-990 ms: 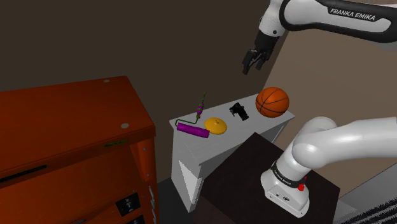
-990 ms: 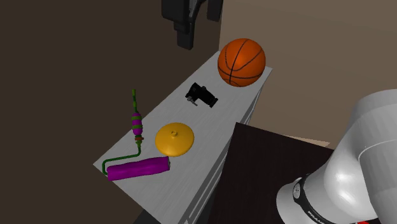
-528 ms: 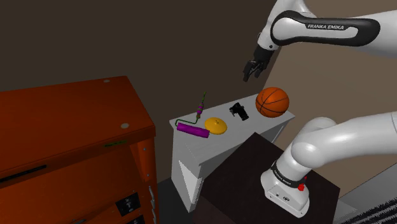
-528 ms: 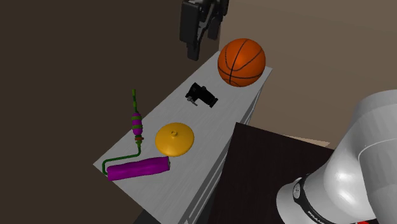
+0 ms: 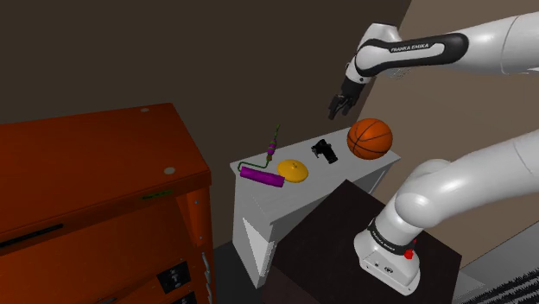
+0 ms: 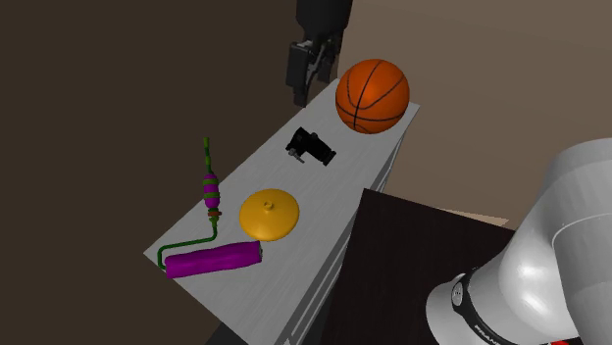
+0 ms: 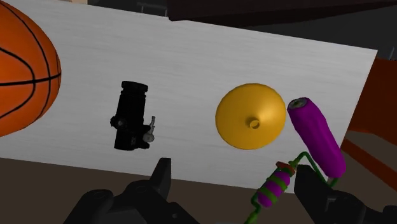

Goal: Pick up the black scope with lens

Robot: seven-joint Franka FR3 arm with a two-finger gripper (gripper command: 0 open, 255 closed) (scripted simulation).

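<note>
The black scope [image 5: 324, 150] lies on its side on the white table top [image 5: 259, 197], between an orange basketball [image 5: 370, 137] and a yellow disc [image 5: 293, 169]. My gripper [image 5: 335, 108] hangs in the air above and a little behind the scope, pointing down. In the second exterior view the gripper [image 6: 299, 93] is above the table's far edge, beyond the scope [image 6: 311, 147]. The wrist view has the scope [image 7: 132, 114] ahead of the gripper [image 7: 235, 181], nearer one finger than the other. The fingers [image 7: 162, 175] stand apart with nothing between them.
A purple paint roller [image 6: 213, 260] with a green handle lies at the table end away from the basketball [image 6: 373, 95], beside the yellow disc [image 6: 269, 213]. An orange cabinet [image 5: 95, 181] stands at the shoulder view's left. The dark stand [image 5: 345, 233] is close to the table.
The gripper has come down from high above toward the table's far edge, closer to the scope. The objects on the table have not moved.
</note>
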